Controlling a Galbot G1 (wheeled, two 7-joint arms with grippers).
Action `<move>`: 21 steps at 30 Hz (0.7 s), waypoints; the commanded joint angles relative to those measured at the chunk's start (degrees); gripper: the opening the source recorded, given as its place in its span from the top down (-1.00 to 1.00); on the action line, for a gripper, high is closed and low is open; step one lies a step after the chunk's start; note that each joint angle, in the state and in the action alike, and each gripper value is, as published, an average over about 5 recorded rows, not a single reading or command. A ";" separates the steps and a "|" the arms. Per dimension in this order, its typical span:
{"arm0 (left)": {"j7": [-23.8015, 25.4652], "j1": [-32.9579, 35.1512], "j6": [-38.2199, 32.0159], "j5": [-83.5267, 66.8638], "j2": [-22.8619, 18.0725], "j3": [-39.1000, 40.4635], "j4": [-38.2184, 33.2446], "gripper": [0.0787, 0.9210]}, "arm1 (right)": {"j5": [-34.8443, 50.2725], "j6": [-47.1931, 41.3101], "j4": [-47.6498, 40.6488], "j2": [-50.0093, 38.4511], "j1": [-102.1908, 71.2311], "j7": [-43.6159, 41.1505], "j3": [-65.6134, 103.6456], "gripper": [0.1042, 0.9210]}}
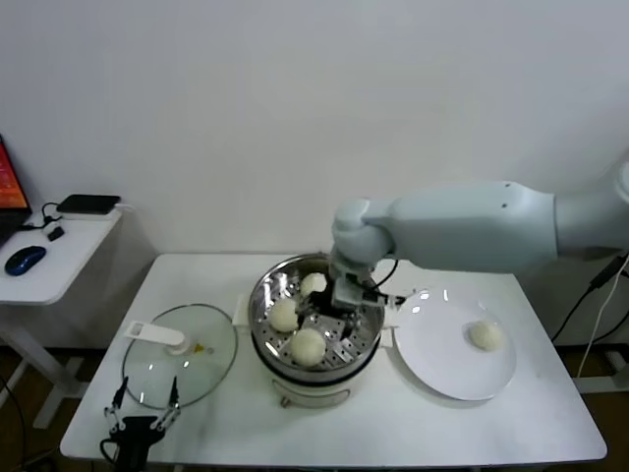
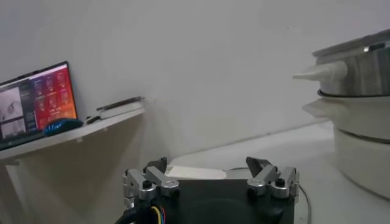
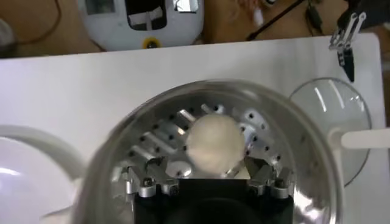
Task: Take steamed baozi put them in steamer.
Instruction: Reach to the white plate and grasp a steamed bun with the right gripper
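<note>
Right gripper (image 1: 339, 307) inside the steamer (image 1: 263, 300), fingers spread wide and gripping nothing; seen from its wrist camera, one baozi (image 3: 212, 142) sitting loose on the perforated floor between the parted fingertips, just ahead of them. Left gripper (image 1: 140, 421) parked low at the near left edge of the white table (image 1: 393, 423), fingers apart and empty.

White tabletop against a plain white wall; a small white side desk (image 1: 49, 265) at far left with a blue mouse (image 1: 24, 260) and a black flat device (image 1: 88, 205), a laptop screen (image 2: 38, 100) lit beside them in the left wrist view.

Glass lid (image 1: 181, 366) with white handle lying flat left of the steamer, just beyond the left gripper. White plate (image 1: 442, 369) right of the steamer, carrying one remaining bun (image 1: 485, 335).

From the head camera, three baozi visible in the steamer: one at the back (image 1: 314, 284), one left (image 1: 284, 315), one at the front (image 1: 308, 346), all close around the right gripper. Right arm reaching across above the plate's rear edge.
</note>
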 commanded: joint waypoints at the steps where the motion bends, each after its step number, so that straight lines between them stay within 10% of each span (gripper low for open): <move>1: 0.11 0.17 0.16 0.07 -2.80 0.27 -0.52 -0.77 | 22.26 2.18 -9.10 -5.40 18.39 -14.00 -15.63 -0.76; 11: -0.02 -0.17 -0.04 -0.08 -2.80 0.70 -0.16 -0.77 | 30.22 -19.01 -9.47 -17.38 19.43 -6.22 -31.27 -0.76; 21: -0.08 -0.56 -0.19 -0.18 -2.65 0.85 0.60 -0.77 | 18.31 -32.63 -8.19 -26.67 7.75 1.65 -26.44 -0.76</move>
